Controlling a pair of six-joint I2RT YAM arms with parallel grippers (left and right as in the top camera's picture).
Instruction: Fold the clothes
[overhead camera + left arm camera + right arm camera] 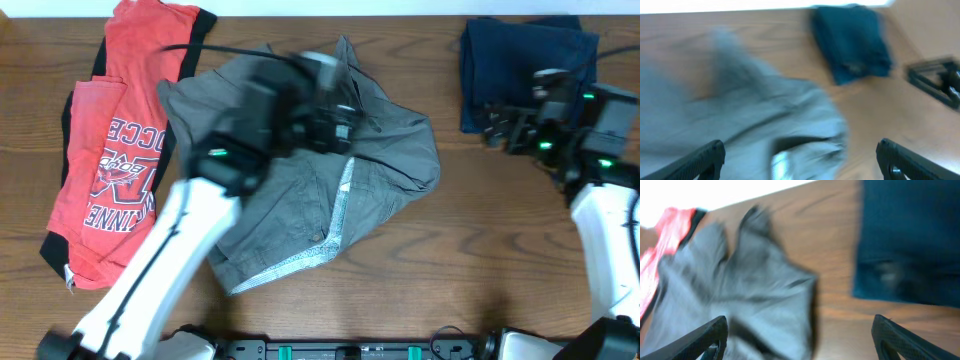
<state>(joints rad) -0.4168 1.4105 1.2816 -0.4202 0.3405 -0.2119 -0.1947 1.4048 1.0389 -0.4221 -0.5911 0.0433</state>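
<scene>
The grey-khaki shorts point(390, 150) lie crumpled in the middle of the table, with a strip of paler lining point(345, 195) showing. They also show blurred in the left wrist view point(755, 125) and the right wrist view point(740, 290). My left gripper point(335, 120) hovers over the upper middle of the shorts, open and empty point(800, 160). My right gripper point(505, 125) is at the right, next to the dark navy garment, open and empty point(797, 337).
A red T-shirt point(125, 140) with white lettering lies at the left. A dark navy folded garment point(520, 60) lies at the back right, also in the left wrist view point(852, 42) and the right wrist view point(910, 240). Bare wood lies between the shorts and the navy garment.
</scene>
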